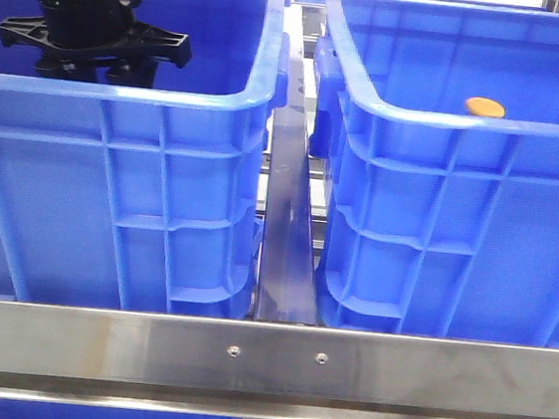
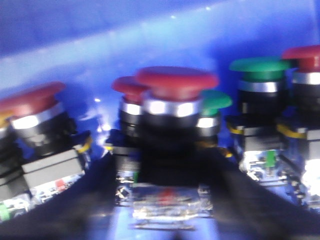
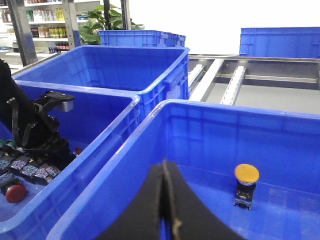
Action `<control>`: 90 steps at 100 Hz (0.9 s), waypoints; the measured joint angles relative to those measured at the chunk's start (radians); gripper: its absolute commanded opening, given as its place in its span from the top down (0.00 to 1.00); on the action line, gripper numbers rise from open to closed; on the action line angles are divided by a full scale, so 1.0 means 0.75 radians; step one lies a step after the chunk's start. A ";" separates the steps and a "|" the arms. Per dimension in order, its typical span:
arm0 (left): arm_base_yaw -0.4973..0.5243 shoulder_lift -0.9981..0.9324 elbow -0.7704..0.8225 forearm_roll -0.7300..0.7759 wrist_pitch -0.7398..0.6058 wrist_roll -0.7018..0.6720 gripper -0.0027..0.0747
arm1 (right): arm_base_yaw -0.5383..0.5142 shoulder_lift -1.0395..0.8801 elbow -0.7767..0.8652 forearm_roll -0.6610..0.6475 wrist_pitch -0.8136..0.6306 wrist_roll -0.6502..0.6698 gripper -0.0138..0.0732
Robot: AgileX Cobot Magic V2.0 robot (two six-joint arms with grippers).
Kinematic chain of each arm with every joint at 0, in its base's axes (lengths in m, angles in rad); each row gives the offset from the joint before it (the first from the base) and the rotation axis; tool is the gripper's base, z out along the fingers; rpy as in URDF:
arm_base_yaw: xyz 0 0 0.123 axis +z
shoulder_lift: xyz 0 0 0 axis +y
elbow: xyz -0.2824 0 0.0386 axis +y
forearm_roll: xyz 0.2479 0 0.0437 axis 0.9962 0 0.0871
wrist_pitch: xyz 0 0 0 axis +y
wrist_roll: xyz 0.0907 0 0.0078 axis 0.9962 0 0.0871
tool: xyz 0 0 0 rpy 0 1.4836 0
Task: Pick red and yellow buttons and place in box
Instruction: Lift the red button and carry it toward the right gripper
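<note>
Yellow button (image 3: 246, 173): stands upright on the floor of the box (image 1: 390, 111), right of frame.
Red button (image 2: 176, 84): sits centre frame between my left gripper (image 2: 170, 165) fingers; whether they clamp it, I cannot tell.
My right gripper (image 3: 165, 200): fingers pressed together, holding nothing, above the box.

Two crates side by side behind metal rail (image 1: 264, 360): left crate (image 1: 110, 202), right crate (image 1: 456, 238), metal strip (image 1: 285, 230) in gap between. In right crate: single button (image 3: 246, 184), upright on floor, toward far wall. In left crate: left gripper (image 1: 92, 45) lowered inside, among many upright buttons (image 2: 175, 107) crowded together. More crates (image 3: 140, 37) behind.
</note>
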 measured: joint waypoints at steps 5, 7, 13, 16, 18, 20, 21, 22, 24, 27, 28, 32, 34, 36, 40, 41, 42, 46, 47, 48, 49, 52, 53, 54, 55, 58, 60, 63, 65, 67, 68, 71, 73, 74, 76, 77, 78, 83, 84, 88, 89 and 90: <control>0.000 0.000 0.000 -0.002 0.000 0.000 0.77 | 0.000 0.000 0.000 0.000 0.000 0.000 0.92; 0.000 0.000 0.000 -0.003 0.000 0.000 0.78 | 0.000 0.000 0.000 0.000 0.000 0.000 0.92; 0.000 0.000 -0.001 -0.005 0.002 0.000 0.82 | 0.000 0.000 0.000 0.000 0.000 0.000 0.92; 0.000 0.000 -0.003 -0.008 0.002 0.000 0.84 | 0.000 0.000 0.000 0.000 0.000 0.000 0.92; 0.000 0.000 -0.003 -0.007 0.002 0.000 0.85 | 0.000 0.000 0.000 0.000 0.000 0.000 0.92; 0.000 0.000 -0.003 -0.007 0.002 0.002 0.86 | 0.000 0.000 0.000 0.000 0.000 0.000 0.92; 0.000 0.000 -0.003 -0.007 0.002 0.002 0.86 | 0.000 0.000 0.000 0.000 0.000 0.000 0.92; 0.000 0.000 -0.003 -0.007 0.002 0.002 0.87 | 0.000 0.000 0.000 0.000 0.000 0.000 0.92; 0.000 0.000 -0.003 -0.008 0.002 0.002 0.87 | 0.000 0.000 0.000 0.000 0.000 0.000 0.92; 0.000 0.000 -0.003 -0.008 0.005 0.002 0.88 | 0.000 0.000 0.000 0.000 0.000 0.000 0.92; 0.000 0.000 -0.003 -0.008 0.005 0.002 0.89 | 0.000 0.000 0.000 0.000 0.000 0.000 0.92; 0.000 0.000 -0.003 -0.008 0.008 0.002 0.89 | 0.000 0.000 0.000 0.000 0.000 0.000 0.92; 0.000 0.000 -0.003 -0.008 0.012 0.006 0.90 | 0.000 0.000 0.000 0.000 0.000 0.000 0.92; 0.000 -0.003 -0.003 -0.008 0.018 0.012 0.90 | 0.000 0.000 0.000 0.000 0.000 0.000 0.92; 0.000 -0.013 -0.003 -0.008 0.024 0.026 0.90 | 0.000 0.000 0.000 0.000 0.000 0.000 0.92; 0.000 -0.017 -0.003 -0.012 0.027 0.029 0.90 | 0.000 0.000 0.000 0.000 0.000 0.000 0.92; 0.000 -0.017 -0.003 -0.011 0.027 0.036 0.90 | 0.000 0.000 0.000 0.000 0.000 0.000 0.92; 0.000 -0.037 -0.003 -0.024 0.033 0.053 0.90 | 0.000 0.000 0.000 0.000 0.000 0.000 0.92; 0.000 -0.040 -0.003 -0.027 0.033 0.061 0.90 | 0.000 0.000 0.000 0.000 0.000 0.000 0.92; 0.000 -0.047 -0.003 -0.034 0.036 0.065 0.90 | 0.000 0.000 0.000 0.000 0.000 0.000 0.92; 0.000 -0.052 -0.003 -0.037 0.036 0.074 0.90 | 0.000 0.000 0.000 0.000 0.000 0.000 0.92; 0.000 -0.070 -0.003 -0.049 0.036 0.094 0.90 | 0.000 0.000 0.000 0.000 0.000 0.000 0.92; 0.000 -0.079 -0.003 -0.059 0.038 0.098 0.90 | 0.000 0.000 0.000 0.000 0.000 0.000 0.92; 0.000 -0.085 -0.003 -0.067 0.038 0.109 0.90 | 0.000 0.000 0.000 0.000 0.000 0.000 0.92; 0.000 -0.095 -0.003 -0.067 0.038 0.115 0.90 | 0.000 0.000 0.000 0.000 0.000 0.000 0.92; 0.000 -0.116 -0.003 -0.091 0.038 0.141 0.90 | 0.000 0.000 0.000 0.000 0.000 0.000 0.92; 0.000 -0.131 -0.003 -0.107 0.038 0.153 0.90 | 0.000 0.000 0.000 0.000 0.000 0.000 0.92; 0.000 -0.152 -0.003 -0.130 0.038 0.182 0.90 | 0.000 0.000 0.000 0.000 0.000 0.000 0.92; 0.000 -0.166 -0.003 -0.148 0.038 0.199 0.90 | 0.000 0.000 0.000 0.000 0.000 0.000 0.92; 0.000 -0.180 -0.003 -0.165 0.041 0.211 0.90 | 0.000 0.000 0.000 0.000 0.000 0.000 0.92; 0.000 -0.185 -0.003 -0.172 0.041 0.223 0.90 | 0.000 0.000 0.000 0.000 0.000 0.000 0.92; 0.000 -0.207 -0.003 -0.201 0.047 0.246 0.90 | 0.000 0.000 0.000 0.000 0.000 0.000 0.92; 0.000 -0.215 -0.003 -0.214 0.049 0.264 0.90 | 0.000 0.000 0.000 0.000 0.000 0.000 0.92; 0.000 -0.224 -0.003 -0.226 0.053 0.270 0.90 | 0.000 0.000 0.000 0.000 0.000 0.000 0.92; 0.000 -0.234 -0.003 -0.244 0.057 0.291 0.90 | 0.000 0.000 0.000 0.000 0.000 0.000 0.92; 0.000 -0.238 -0.003 -0.251 0.060 0.305 0.90 | 0.000 0.000 0.000 0.000 0.000 0.000 0.92; 0.000 -0.245 -0.003 -0.265 0.063 0.313 0.90 | 0.000 0.000 0.000 0.000 0.000 0.000 0.92; 0.000 -0.266 -0.003 -0.317 0.079 0.367 0.90 | 0.000 0.000 0.000 0.000 0.000 0.000 0.92; 0.000 -0.269 -0.003 -0.324 0.081 0.381 0.90 | 0.000 0.000 0.000 0.000 0.000 0.000 0.92; 0.000 -0.281 -0.003 -0.375 0.090 0.423 0.90 | 0.000 0.000 0.000 0.000 0.000 0.000 0.92; 0.000 -0.285 -0.003 -0.384 0.090 0.440 0.90 | 0.000 0.000 0.000 0.000 0.000 0.000 0.92; 0.000 -0.290 -0.003 -0.402 0.093 0.449 0.90 | 0.000 0.000 0.000 0.000 0.000 0.000 0.92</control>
